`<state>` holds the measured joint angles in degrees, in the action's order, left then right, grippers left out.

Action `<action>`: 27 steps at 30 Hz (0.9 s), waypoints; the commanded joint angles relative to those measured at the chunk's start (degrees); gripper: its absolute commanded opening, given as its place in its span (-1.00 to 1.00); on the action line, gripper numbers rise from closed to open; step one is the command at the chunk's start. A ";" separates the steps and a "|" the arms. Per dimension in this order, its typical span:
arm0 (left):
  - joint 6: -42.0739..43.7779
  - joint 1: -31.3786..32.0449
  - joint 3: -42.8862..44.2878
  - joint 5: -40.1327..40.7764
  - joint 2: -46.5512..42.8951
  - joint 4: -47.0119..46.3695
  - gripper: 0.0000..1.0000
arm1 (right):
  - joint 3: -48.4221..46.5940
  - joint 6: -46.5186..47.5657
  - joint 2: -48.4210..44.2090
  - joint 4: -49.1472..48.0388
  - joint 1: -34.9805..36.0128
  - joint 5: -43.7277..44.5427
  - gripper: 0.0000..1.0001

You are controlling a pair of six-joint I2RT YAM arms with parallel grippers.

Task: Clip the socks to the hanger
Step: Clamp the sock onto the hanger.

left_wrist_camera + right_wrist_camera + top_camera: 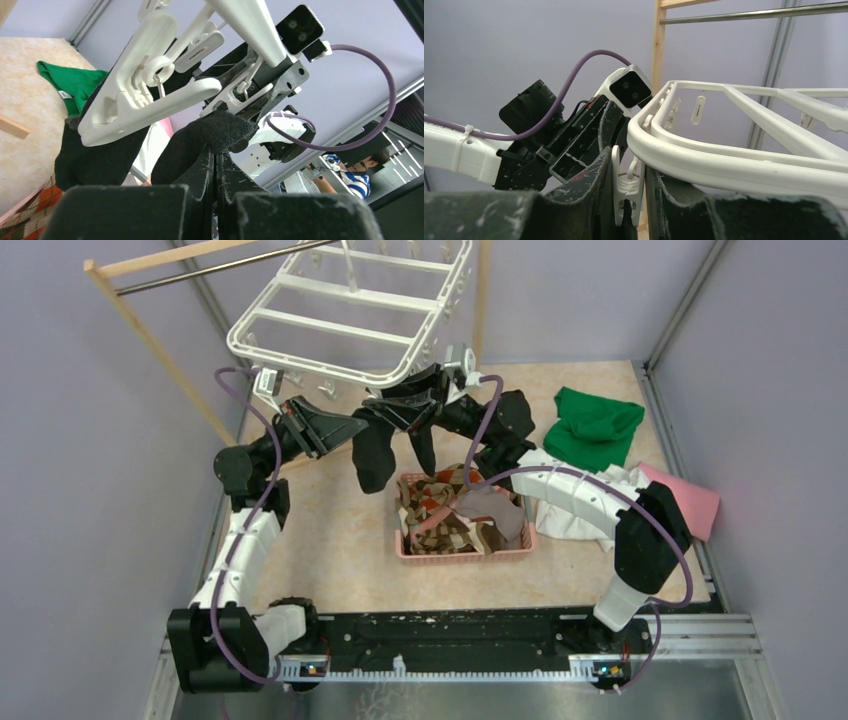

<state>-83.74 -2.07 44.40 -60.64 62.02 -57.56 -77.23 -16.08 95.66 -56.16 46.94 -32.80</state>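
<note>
Nearest, socks (pixel 445 510) lie heaped in the pink basket (pixel 465 554), half hiding each other. Beyond, the left gripper (pixel 216 152) pinches a black sock (pixel 222 127) tight under the hanger (pixel 734 167); the right gripper (pixel 629 196) squeezes a clip (pixel 626 175) on its rim. The white tag (pixel 62 94) on the green cloth (pixel 75 80) is too small to read.

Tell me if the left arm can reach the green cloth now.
Probably not. The left gripper is shut on a black sock by the hanger, and the right arm and pink basket stand between it and the green cloth.
</note>
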 commanded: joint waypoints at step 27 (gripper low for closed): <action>-5.76 -0.29 -2.47 2.56 0.81 -9.24 -1.00 | 0.31 -1.37 -2.78 -1.50 0.42 -1.49 0.03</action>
<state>-91.46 -2.07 42.09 -59.05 63.53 -66.17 -77.23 -16.78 95.66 -56.10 47.03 -33.26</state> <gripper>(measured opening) 0.014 0.490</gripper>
